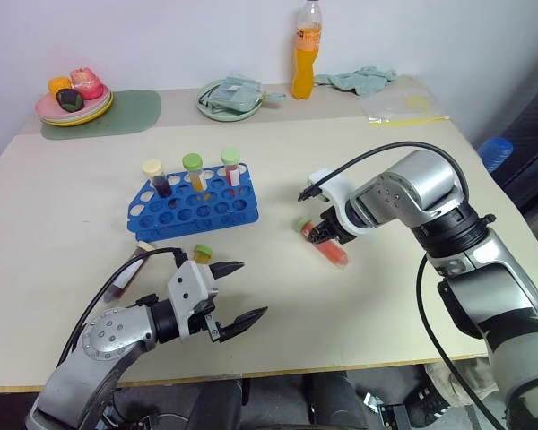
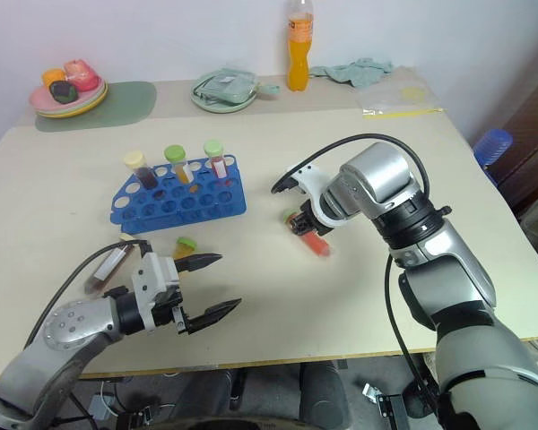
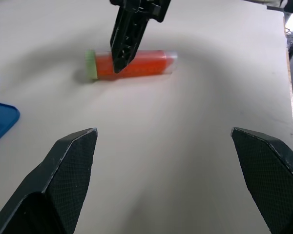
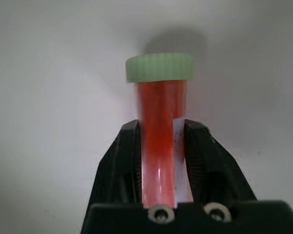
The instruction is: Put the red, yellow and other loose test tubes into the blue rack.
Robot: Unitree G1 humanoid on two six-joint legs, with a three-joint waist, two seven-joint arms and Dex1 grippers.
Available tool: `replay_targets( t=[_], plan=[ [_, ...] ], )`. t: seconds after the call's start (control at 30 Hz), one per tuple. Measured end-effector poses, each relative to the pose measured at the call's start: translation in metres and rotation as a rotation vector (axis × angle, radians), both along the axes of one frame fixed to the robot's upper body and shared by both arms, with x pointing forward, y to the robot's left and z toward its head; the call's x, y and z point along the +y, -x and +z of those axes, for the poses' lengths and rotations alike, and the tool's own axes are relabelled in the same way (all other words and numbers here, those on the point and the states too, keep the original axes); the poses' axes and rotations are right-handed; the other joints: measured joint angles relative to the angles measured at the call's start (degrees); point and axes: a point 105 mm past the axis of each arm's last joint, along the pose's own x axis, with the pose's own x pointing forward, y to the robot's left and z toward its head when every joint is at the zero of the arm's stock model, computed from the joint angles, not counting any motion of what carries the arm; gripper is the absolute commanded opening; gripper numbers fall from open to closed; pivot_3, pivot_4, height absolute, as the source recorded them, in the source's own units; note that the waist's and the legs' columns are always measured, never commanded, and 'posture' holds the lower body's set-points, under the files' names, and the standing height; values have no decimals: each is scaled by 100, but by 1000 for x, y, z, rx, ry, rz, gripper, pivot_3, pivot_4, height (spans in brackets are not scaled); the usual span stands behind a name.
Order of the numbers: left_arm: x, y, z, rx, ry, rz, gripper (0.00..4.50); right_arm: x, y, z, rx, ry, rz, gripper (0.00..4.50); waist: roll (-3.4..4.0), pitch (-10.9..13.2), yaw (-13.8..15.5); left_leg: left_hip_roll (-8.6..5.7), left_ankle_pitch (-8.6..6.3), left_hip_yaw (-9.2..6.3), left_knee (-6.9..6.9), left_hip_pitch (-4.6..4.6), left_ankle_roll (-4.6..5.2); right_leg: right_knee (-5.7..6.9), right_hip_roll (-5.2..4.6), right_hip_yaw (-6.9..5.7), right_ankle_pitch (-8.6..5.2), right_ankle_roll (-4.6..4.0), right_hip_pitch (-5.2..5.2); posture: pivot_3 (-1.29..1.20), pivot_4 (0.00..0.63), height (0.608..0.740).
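Note:
The blue rack [image 1: 195, 208] stands left of the table's middle with three capped tubes upright in its back row. A red test tube [image 1: 330, 252] with a green cap [image 4: 159, 67] lies on the table to the right of the rack. My right gripper [image 1: 322, 235] points down onto it, shut on its body [image 4: 156, 146]. A yellow tube [image 1: 202, 254] with a green cap and a dark tube [image 1: 124, 276] lie in front of the rack. My left gripper [image 1: 254, 288] hovers open and empty near the front edge, aimed towards the red tube [image 3: 132, 64].
Along the back stand a plate of fruit [image 1: 73, 106] on a green mat [image 1: 133, 109], a plate with a cloth [image 1: 229, 98], an orange bottle [image 1: 308, 45], a crumpled cloth [image 1: 359, 81] and a plastic bag [image 1: 403, 107]. A blue object [image 1: 495, 150] sits past the right edge.

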Motion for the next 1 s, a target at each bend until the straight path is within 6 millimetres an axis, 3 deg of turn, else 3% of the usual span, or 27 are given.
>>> replay_targets(
  t=[0.13,0.2,0.27,0.37,0.43,0.73,0.87,1.0],
  plan=[
    [11,-12,8,-39,50,126,4500,18,9,17,-164,-84,130,1141,3,2,17,0,0,-5,4,-16,0,2,2,-3,1,1,-13,0,150,740],
    [28,-22,18,-70,108,255,4500,34,9,31,-398,-248,247,1141,-8,-5,32,-3,-2,1,10,-19,3,-1,2,-11,-1,6,-7,0,150,740],
    [57,-36,24,-98,156,424,4500,54,19,43,-619,-453,386,1141,-7,-4,19,-8,-1,14,10,-17,2,3,2,-10,0,8,-8,0,150,740],
    [82,-48,25,-119,193,560,4500,75,33,52,-761,-665,480,1141,-8,-5,-23,-4,2,13,14,-10,-2,14,9,-8,1,6,-7,0,150,740],
    [91,-52,27,-137,212,607,4500,89,25,58,-883,-759,435,1141,-11,-6,-45,-1,7,10,8,2,-10,18,15,-4,4,1,-5,0,150,740],
    [102,-54,22,-140,207,660,4500,131,-11,50,-1057,-874,237,1141,-10,-6,-17,-3,12,-6,3,5,-20,18,15,0,5,-3,-6,0,150,740],
    [101,-53,23,-142,209,670,4500,132,-17,35,-1070,-829,235,1141,-9,-6,-19,-3,13,-7,2,6,-21,18,16,0,5,-3,-13,0,150,740],
    [88,-52,27,-140,220,652,4500,131,-25,25,-1065,-799,214,1141,-9,-6,-26,-3,13,-6,0,6,-22,20,17,2,6,-4,-10,0,150,740]
  ],
)
